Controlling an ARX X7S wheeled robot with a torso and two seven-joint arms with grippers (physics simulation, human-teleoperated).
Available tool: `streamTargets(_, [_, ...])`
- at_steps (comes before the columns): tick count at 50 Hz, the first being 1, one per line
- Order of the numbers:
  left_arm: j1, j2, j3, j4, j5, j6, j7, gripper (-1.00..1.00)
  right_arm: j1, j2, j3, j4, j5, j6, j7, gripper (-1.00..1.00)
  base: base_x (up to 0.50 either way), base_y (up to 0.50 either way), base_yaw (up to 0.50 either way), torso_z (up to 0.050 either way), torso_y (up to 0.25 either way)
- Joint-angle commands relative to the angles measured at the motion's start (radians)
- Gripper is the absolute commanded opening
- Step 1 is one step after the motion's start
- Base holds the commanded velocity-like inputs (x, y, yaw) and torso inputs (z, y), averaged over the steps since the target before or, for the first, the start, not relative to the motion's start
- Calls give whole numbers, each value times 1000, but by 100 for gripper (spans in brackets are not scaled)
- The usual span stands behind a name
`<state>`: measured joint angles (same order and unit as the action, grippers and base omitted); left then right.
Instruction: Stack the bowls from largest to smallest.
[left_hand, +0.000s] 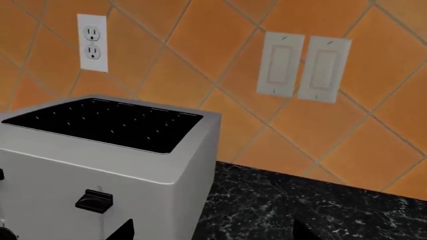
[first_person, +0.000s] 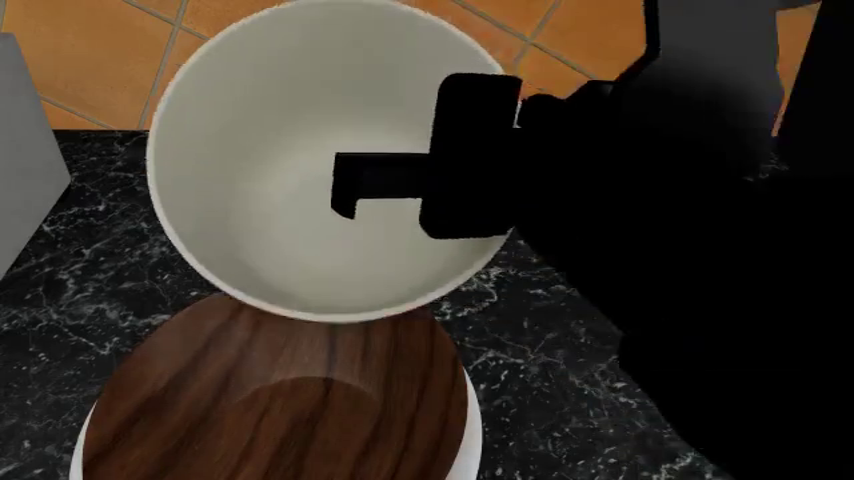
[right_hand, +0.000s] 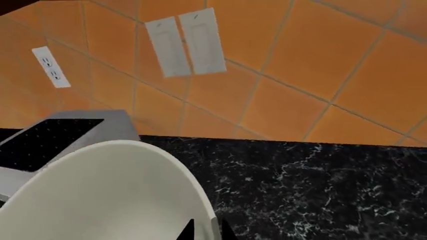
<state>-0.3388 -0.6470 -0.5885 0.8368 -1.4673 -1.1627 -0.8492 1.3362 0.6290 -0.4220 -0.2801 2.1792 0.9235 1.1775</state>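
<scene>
A large plain white bowl (first_person: 267, 230) fills the head view, raised and tilted toward me. My right gripper (right_hand: 207, 231) is shut on its rim at the right side, with one dark finger (first_person: 380, 180) reaching inside the bowl (right_hand: 100, 195) and the other outside the wall. Nearer to me sits a shallow dark wood-grain bowl (first_person: 280, 395), its far edge covered by the white one. My left gripper (left_hand: 212, 232) shows only two fingertips set wide apart, open and holding nothing, in front of a toaster.
A silver toaster (left_hand: 100, 165) with a black lever stands on the black marble counter (left_hand: 320, 210) at the left, against an orange tiled wall. An outlet (left_hand: 92, 42) and two light switches (left_hand: 303, 65) are on that wall. My right arm (first_person: 694, 250) hides the counter's right side.
</scene>
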Motion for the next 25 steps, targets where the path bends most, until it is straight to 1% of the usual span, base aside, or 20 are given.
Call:
streamTargets(1, [7,11,-22,4,8,25,31,100,-2,-111,-60,-44,-19,11,2,-100,0,0,0,0,0])
streamTargets(7, [9,4,-27,5,-3,29,26,100,-2,-125,-74,-59,-14,6,10,-100,0,0,0,0,0])
streamTargets(15, [15,-1,-37,1,-6,36,27,100,-104,-117,-90,-98,-83,15,-21,-100,0,0,0,0,0])
streamTargets(25, [17,-7,-35,1,-15,41,22,100,-172,-97,-102,-138,-99,11,-19,-100,0,0,0,0,1])
